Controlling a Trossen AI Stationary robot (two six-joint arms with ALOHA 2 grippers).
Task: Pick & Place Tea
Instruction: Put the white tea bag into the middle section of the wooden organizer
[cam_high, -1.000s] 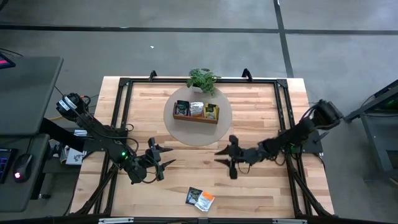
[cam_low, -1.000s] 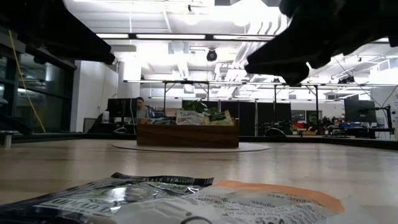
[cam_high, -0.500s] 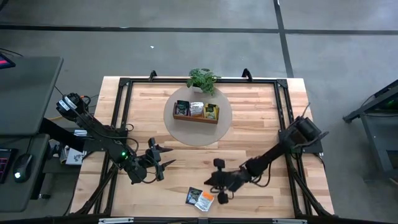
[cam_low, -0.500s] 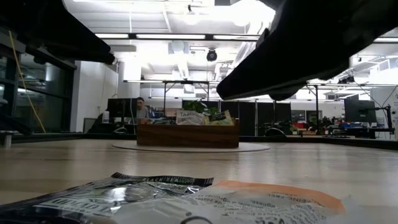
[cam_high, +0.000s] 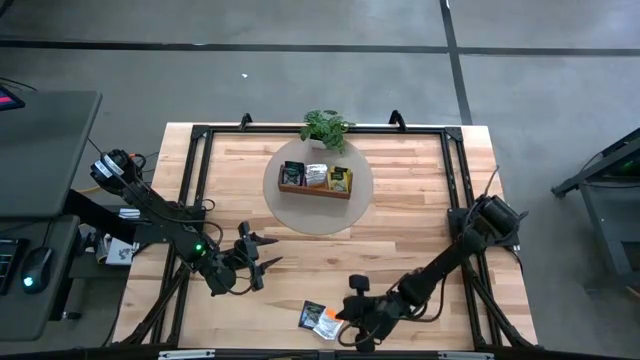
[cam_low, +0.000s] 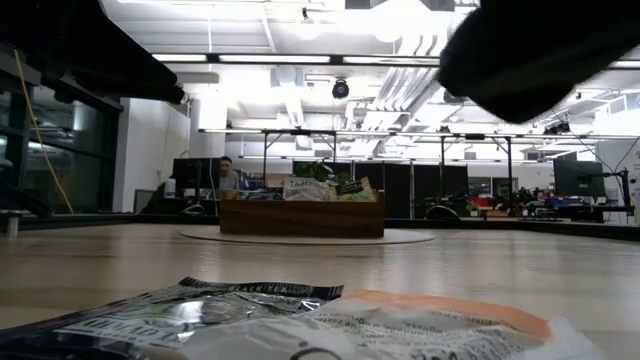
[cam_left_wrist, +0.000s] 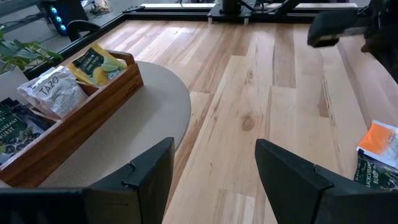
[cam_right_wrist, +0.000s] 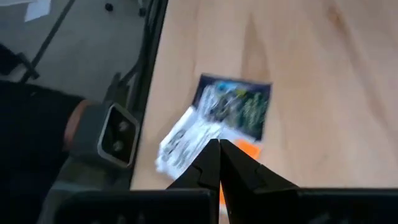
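Note:
Two loose tea sachets (cam_high: 322, 320) lie flat near the table's near edge: a dark one (cam_right_wrist: 233, 106) and a white one (cam_right_wrist: 186, 140) with an orange end (cam_right_wrist: 247, 150), overlapping. They fill the foreground of the low view (cam_low: 300, 320). My right gripper (cam_right_wrist: 219, 147) is shut and hovers just above them, its tips over the spot where white meets orange; in the high view it (cam_high: 346, 320) sits at their right side. More sachets (cam_left_wrist: 96, 62) stand in the wooden tray (cam_high: 315, 192). My left gripper (cam_left_wrist: 211, 158) waits open at mid-left (cam_high: 262, 262).
The tray (cam_left_wrist: 93, 106) rests on a round beige mat (cam_high: 300, 215) at the far middle, with a small potted plant (cam_high: 325, 127) behind it. A black frame (cam_high: 195, 170) borders the table. Bare wood (cam_high: 420, 190) lies between mat and sachets.
My right gripper has swung from the table's middle toward the near edge and leftward, coming down over the loose sachets. The sachets have stayed where they were.

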